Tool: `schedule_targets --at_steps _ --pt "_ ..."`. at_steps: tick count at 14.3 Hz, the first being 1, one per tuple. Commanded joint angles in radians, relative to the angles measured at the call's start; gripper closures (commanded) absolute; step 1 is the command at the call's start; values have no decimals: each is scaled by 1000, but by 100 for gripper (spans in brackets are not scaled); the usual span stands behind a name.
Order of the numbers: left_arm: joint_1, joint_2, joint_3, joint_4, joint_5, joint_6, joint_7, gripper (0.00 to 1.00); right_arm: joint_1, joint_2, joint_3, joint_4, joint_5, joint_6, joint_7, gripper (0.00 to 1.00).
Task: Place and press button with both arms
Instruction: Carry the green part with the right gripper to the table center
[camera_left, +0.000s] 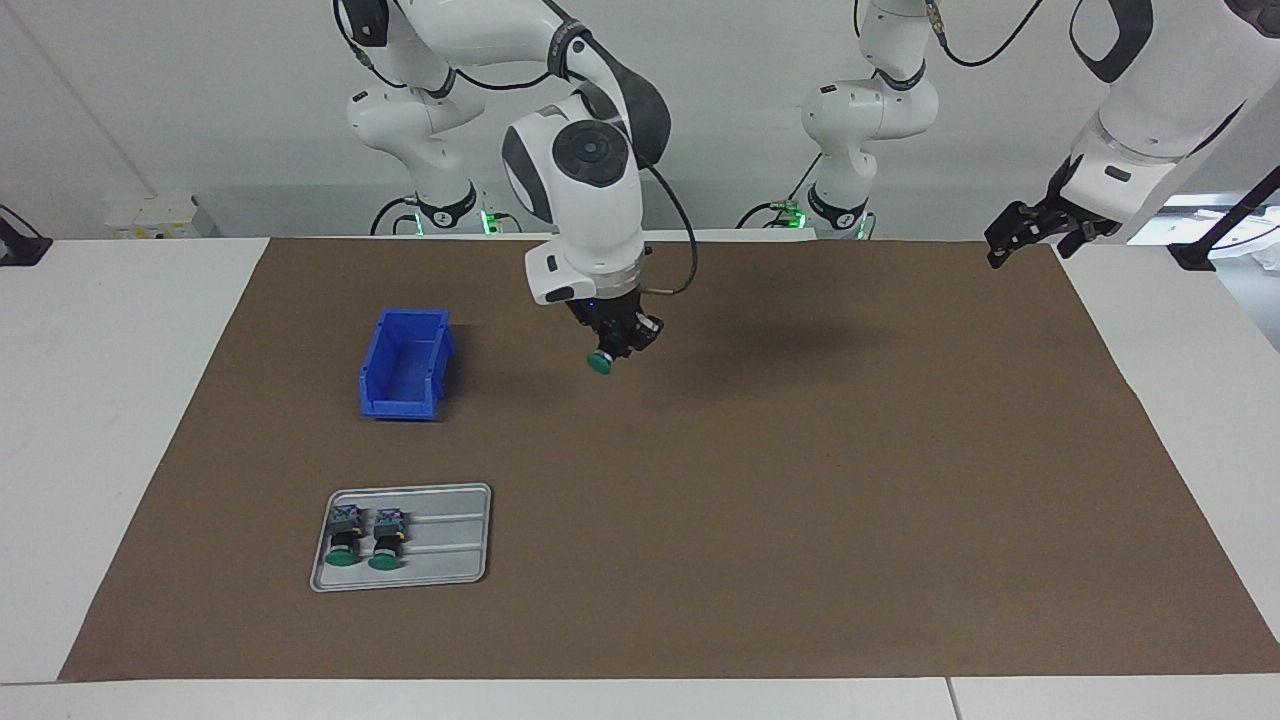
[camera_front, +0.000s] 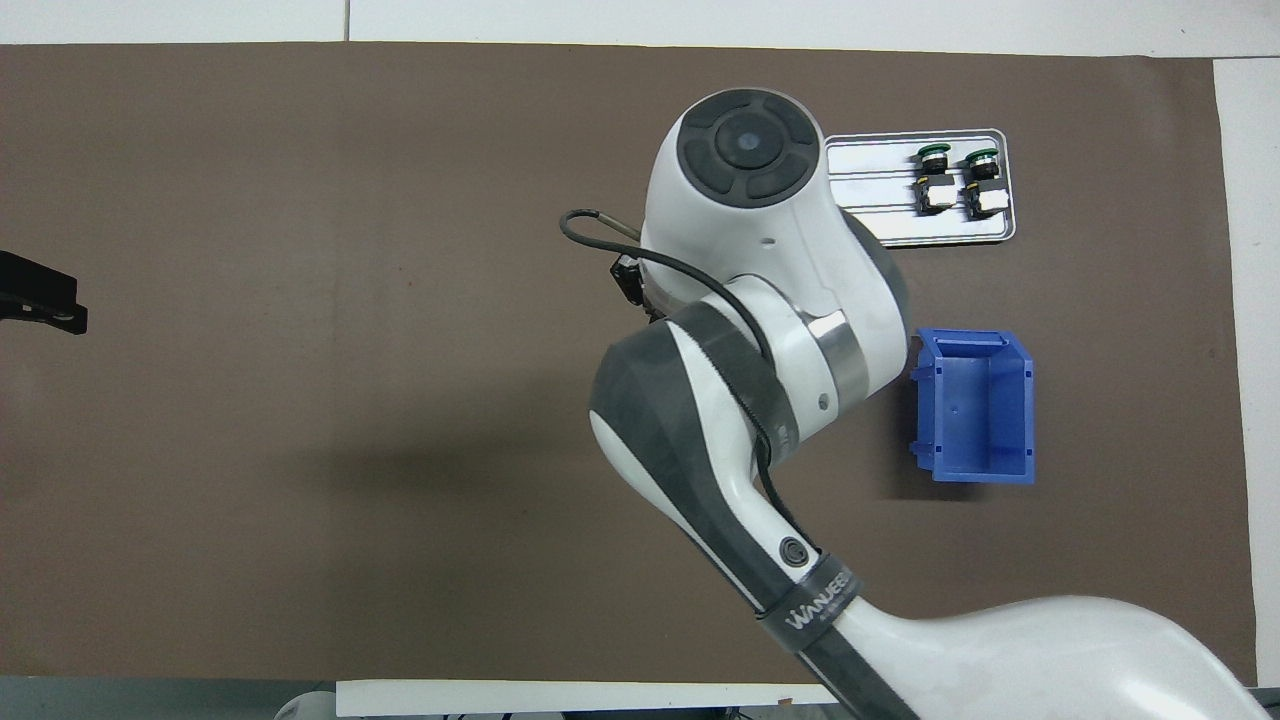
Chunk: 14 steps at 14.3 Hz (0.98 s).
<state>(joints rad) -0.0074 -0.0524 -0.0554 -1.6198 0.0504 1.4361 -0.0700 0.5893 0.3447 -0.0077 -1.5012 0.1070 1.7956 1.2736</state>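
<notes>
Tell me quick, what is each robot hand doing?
Right gripper: shut on a green button, up over the brown mat.
Left gripper: open, holding nothing, waiting at the mat's edge.

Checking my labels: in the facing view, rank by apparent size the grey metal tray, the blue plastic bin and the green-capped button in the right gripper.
1. Grey metal tray.
2. Blue plastic bin.
3. Green-capped button, smallest by far, held raised in the right gripper.

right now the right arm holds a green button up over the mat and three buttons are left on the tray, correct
Not quite. Only two buttons are left on the tray, as the facing view shows. The rest holds: the right gripper holds a green button up over the mat.
</notes>
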Motion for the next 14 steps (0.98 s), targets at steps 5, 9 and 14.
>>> schedule_targets --at_steps 5,9,14 --pt "0 -27 5 -28 19 -8 -69 0 86 149 -3 4 17 226 713 80" --pt "0 -27 5 -28 19 -11 -77 0 133 186 -3 -31 17 309 837 80" --pt "0 -34 5 -37 19 -13 -111 0 133 163 -2 -166 19 425 869 75"
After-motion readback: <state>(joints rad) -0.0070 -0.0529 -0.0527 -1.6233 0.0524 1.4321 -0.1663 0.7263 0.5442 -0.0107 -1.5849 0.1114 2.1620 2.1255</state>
